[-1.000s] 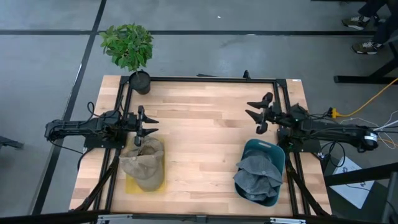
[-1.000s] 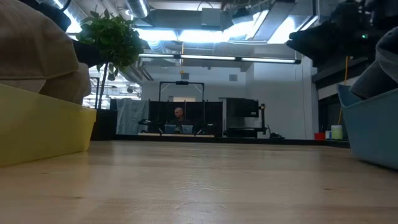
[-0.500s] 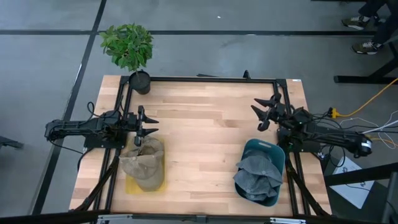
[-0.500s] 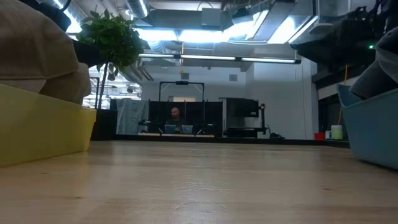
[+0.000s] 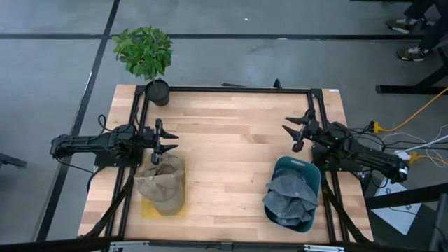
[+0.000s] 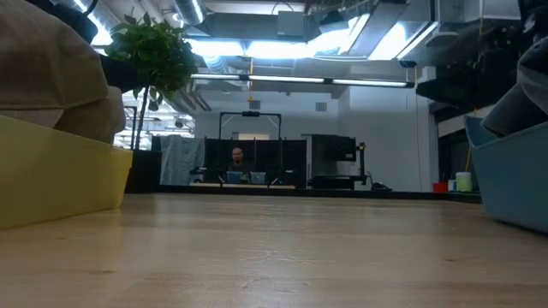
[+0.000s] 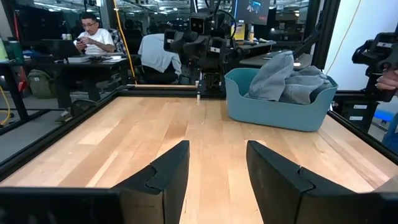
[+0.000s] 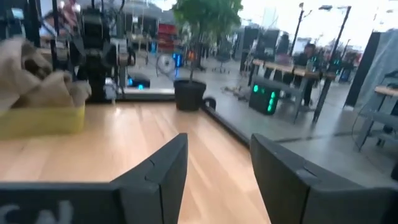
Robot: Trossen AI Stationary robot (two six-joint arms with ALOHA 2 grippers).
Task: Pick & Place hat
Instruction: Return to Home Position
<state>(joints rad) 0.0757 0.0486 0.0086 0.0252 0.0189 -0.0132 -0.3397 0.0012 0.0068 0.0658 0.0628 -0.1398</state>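
Right arm point(image 5: 353, 152) pulled back further toward table's right edge since a second ago; left arm point(image 5: 98, 145) unchanged, at left edge. I see right fingers point(image 8: 158, 177) spread apart, nothing between them, just beyond far side of blue bin point(image 5: 297, 168). Left fingers point(image 7: 165, 177) likewise spread, empty, just beyond far side of yellow bin point(image 5: 148, 207). Brown caps point(image 5: 162, 183) piled in yellow bin, near left of table point(image 5: 231, 154). Blue cap point(image 5: 287, 199) heaped in blue bin, near right. Potted plant point(image 5: 145, 52) off far left corner.
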